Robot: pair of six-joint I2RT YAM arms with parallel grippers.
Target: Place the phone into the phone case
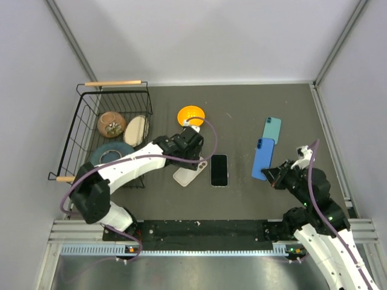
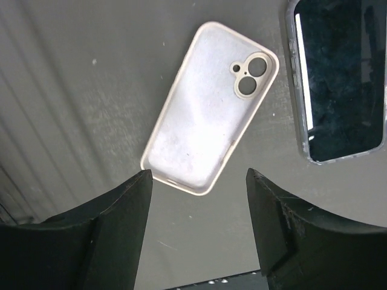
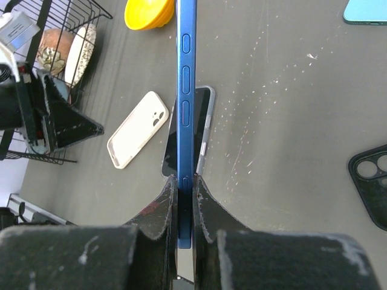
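The phone [image 1: 219, 170] lies screen up at mid-table, its black glass [image 2: 341, 78] ringed by the clear rim of the phone case [image 2: 295, 90], so it appears to sit inside the case. My left gripper [image 1: 195, 158] hangs open and empty [image 2: 198, 199] just above the near end of an empty beige phone [image 2: 208, 109] case, left of the cased phone. My right gripper [image 1: 271, 173] is shut [image 3: 185, 187] on the lower end of a blue phone [image 3: 186, 72], held on edge off the table. Behind it, the black phone [image 3: 171, 154] and case rim [image 3: 209, 115] partly show.
A wire basket [image 1: 145, 99] with round items stands at the left. A yellow bowl [image 1: 191, 115] sits behind the left gripper. A teal phone [image 1: 272, 128] lies at the back right. A black case [image 3: 372, 181] lies right of the right gripper.
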